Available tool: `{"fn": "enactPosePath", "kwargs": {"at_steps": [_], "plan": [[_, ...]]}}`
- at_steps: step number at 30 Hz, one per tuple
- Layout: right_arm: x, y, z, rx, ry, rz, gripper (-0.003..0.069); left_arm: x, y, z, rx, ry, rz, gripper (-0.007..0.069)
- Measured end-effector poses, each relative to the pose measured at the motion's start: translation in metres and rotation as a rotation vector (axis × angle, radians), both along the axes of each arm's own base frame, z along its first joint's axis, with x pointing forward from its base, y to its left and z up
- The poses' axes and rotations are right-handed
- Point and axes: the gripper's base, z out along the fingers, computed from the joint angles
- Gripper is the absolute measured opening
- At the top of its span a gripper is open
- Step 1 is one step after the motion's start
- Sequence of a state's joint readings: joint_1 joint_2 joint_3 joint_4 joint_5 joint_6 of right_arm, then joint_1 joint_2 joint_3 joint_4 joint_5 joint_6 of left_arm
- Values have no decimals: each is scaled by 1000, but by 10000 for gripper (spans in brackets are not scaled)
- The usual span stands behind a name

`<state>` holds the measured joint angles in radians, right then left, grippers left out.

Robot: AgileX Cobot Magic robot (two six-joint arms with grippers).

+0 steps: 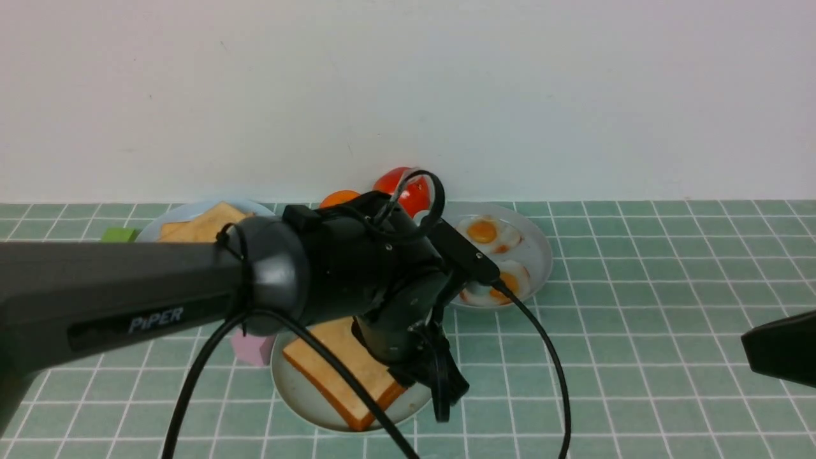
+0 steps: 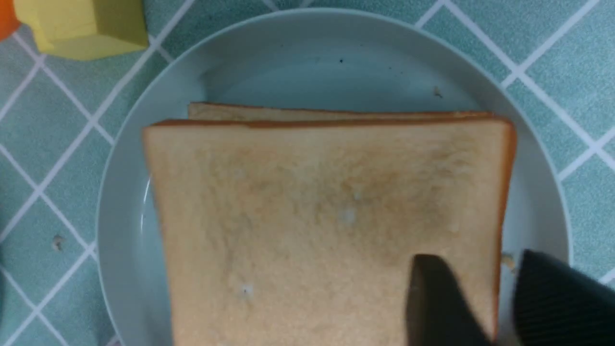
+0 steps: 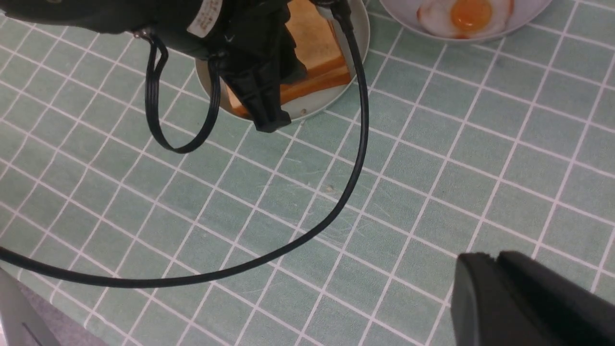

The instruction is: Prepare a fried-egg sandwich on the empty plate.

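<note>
The pale plate (image 1: 294,390) sits near the front, in the middle. Two toast slices (image 1: 331,364) lie stacked on it; no egg shows between them, only a small pale bit at one edge (image 2: 507,262). My left gripper (image 1: 443,401) hangs over the plate's right side, open. In the left wrist view (image 2: 478,263) one finger is over the top slice (image 2: 312,221) and the other is beside its crust over the plate (image 2: 122,216). My right gripper (image 3: 497,259) is shut and empty over bare tiles at the right, its tip also in the front view (image 1: 752,347).
A plate of plain toast (image 1: 194,224) stands at the back left and a plate with two fried eggs (image 1: 539,255) at the back right. A tomato (image 1: 411,191) and an orange fruit (image 1: 338,197) sit by the wall. A green block (image 1: 118,234) and a pink block (image 1: 252,349) lie left.
</note>
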<state>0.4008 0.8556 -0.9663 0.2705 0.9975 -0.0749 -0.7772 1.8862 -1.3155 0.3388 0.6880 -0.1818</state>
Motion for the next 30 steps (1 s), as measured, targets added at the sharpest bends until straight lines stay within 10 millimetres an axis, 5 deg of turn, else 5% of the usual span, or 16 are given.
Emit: {"fn": "enactPosePath", "kwargs": {"at_steps": [4, 8, 13, 16, 19, 21, 24, 30], "plan": [[0, 0, 0, 0, 0, 0, 64, 0, -1, 0, -7, -2, 0, 433], [-1, -1, 1, -3, -2, 1, 64, -3, -1, 11, -35, 22, 29, 449], [-11, -8, 18, -27, -54, 2, 64, -30, 8, 80, -198, -57, 25, 237], [-26, -17, 28, -29, -114, -24, 64, -67, 36, 143, -408, -186, -4, 21], [-43, -30, 32, -41, -160, -69, 59, -111, 78, 175, -571, -300, -28, -13], [-52, -37, 32, -47, -180, -103, 46, -126, 93, 179, -627, -337, -38, -13], [-75, -55, 24, -61, -212, -193, -1, -180, 145, 170, -814, -456, -68, -13], [-107, -76, -2, -11, -260, -310, -7, -230, 195, 115, -1043, -606, -106, -13]]}}
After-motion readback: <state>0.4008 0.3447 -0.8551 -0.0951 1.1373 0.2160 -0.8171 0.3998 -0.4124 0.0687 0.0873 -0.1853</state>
